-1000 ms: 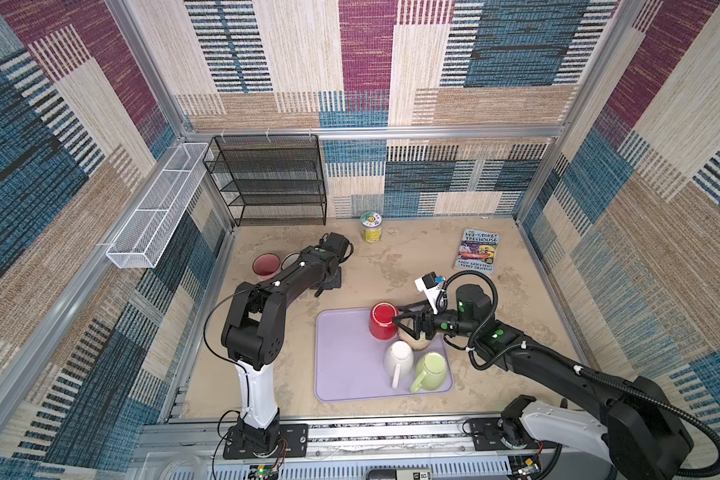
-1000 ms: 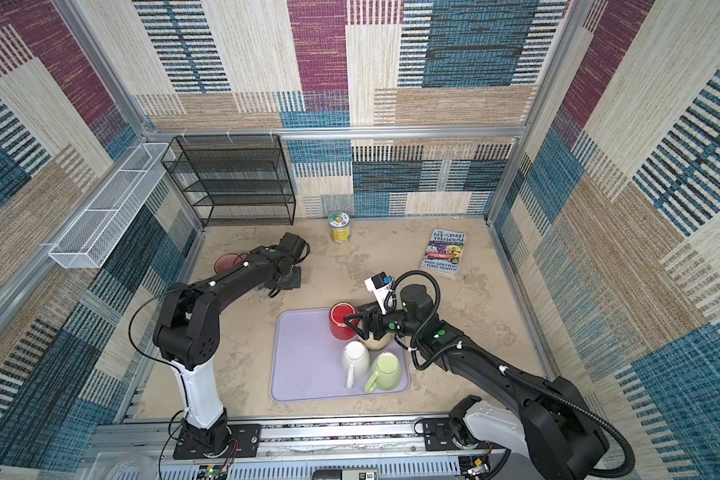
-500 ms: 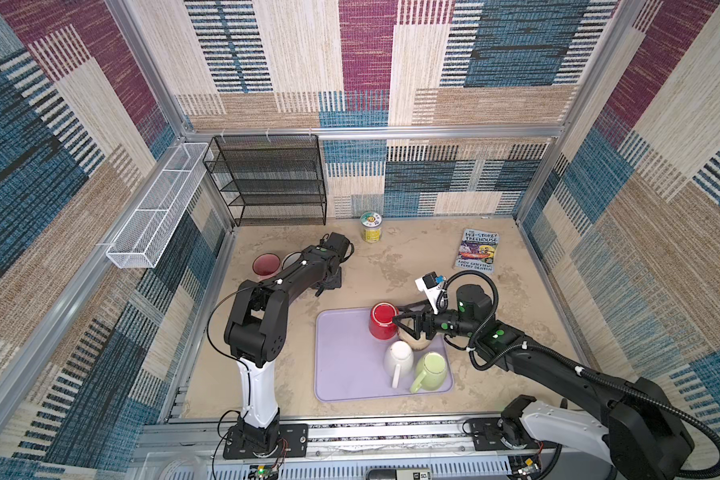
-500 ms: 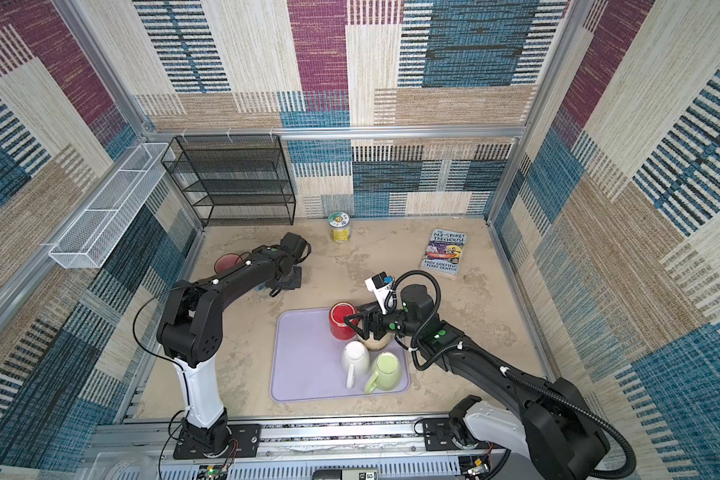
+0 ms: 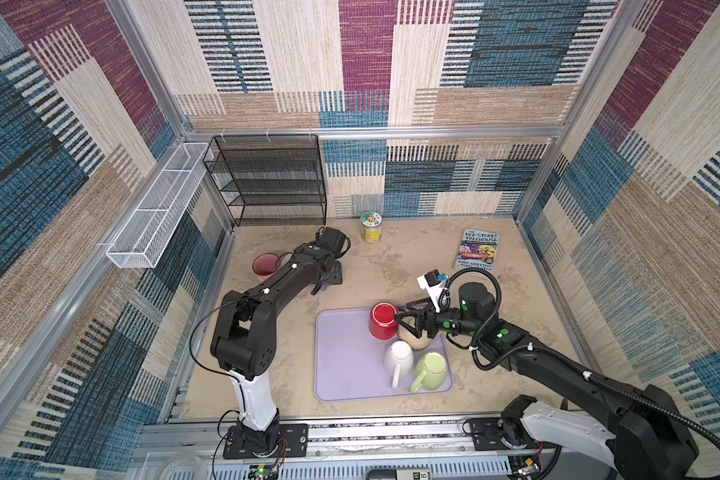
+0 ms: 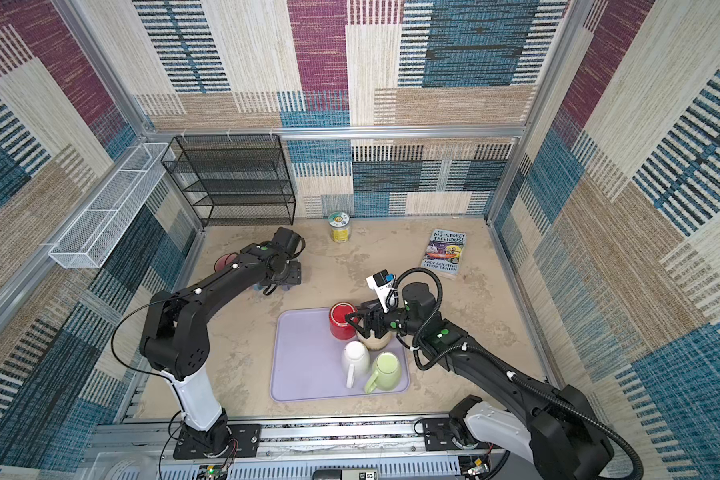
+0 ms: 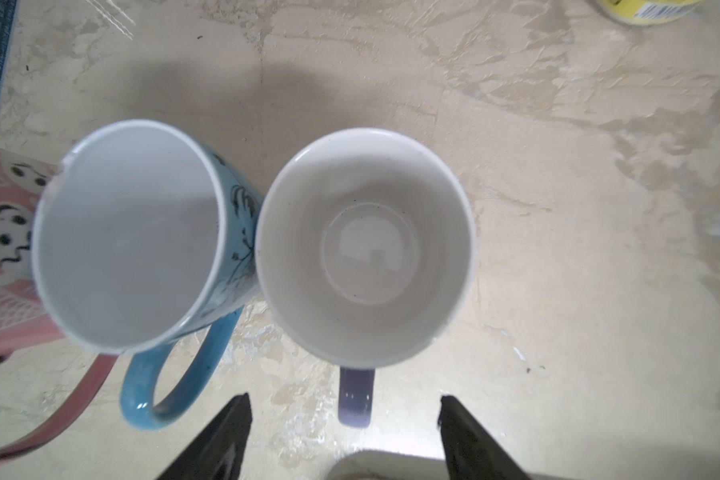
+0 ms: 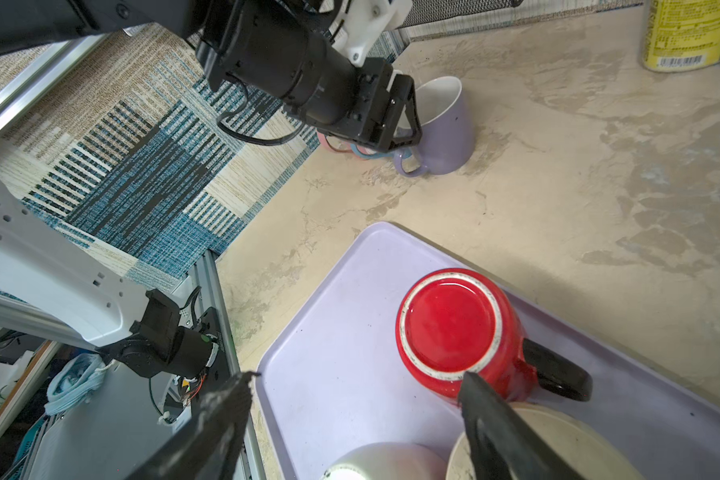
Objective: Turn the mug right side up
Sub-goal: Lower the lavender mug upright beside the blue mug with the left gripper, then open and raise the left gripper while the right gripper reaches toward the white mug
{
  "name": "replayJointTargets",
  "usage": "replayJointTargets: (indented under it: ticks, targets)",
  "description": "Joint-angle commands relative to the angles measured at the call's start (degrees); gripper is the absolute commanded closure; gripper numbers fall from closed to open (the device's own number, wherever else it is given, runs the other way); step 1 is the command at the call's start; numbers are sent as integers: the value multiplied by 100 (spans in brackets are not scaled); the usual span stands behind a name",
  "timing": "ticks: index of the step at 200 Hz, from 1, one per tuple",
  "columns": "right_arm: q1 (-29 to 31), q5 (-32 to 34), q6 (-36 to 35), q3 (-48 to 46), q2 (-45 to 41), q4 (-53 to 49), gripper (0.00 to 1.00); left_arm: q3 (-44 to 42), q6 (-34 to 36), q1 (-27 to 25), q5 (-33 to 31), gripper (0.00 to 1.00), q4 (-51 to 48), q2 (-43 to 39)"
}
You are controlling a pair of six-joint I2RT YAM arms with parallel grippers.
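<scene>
Probably, the red mug (image 8: 449, 328) is the next one to be turned. It sits base up at the far edge of the lilac tray (image 5: 341, 374), rim down on the tray floor, with its black handle on the side nearest the right claw (image 5: 400, 321). That claw hovers just beside it, fingers apart and nothing between them. In the right wrist view one finger (image 8: 499, 424) crosses in front of the mug's wall near the handle, and whether it touches cannot be told. The sideways approach probably suits a grip on the wall or handle, so that the wrist can roll the mug over.

Crowding it are a cream mug (image 5: 412, 340), partly under the claw, a white mug (image 5: 398, 358) and a green mug (image 5: 431, 368). All three appear to be base up as well, which leaves little room to swing the handle.

Off the tray, on the desk (image 5: 391, 266), the left claw (image 7: 344, 409) also stands apart, its fingers either side of the handle of a lavender mug (image 7: 366, 245) without touching it. That mug stands mouth up, close against a blue mug (image 7: 129, 237), also upright. The two are likely part of a row of finished mugs kept clear of the tray.

A yellow can (image 5: 370, 226) and a book (image 5: 479, 251) lie well apart near the back wall.
</scene>
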Motion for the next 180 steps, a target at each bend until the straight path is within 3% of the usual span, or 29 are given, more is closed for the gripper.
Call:
replayJointTargets:
  ticks: [1,62,135,180]
  targets:
    - [9,221,-41,130,-118,-266,19,-114,-91,-43,250,18,-41,-402]
    - [292,1120,4,709,-51,-2007,20,-604,97,-305,1136,14,-42,-1782]
    - [1678,2429,513,1275,277,-3263,20,-1757,90,-327,1591,13,-42,-3904]
    - [2106,3158,1092,1467,367,-3920,20,-2354,204,-328,1729,14,-85,-4798]
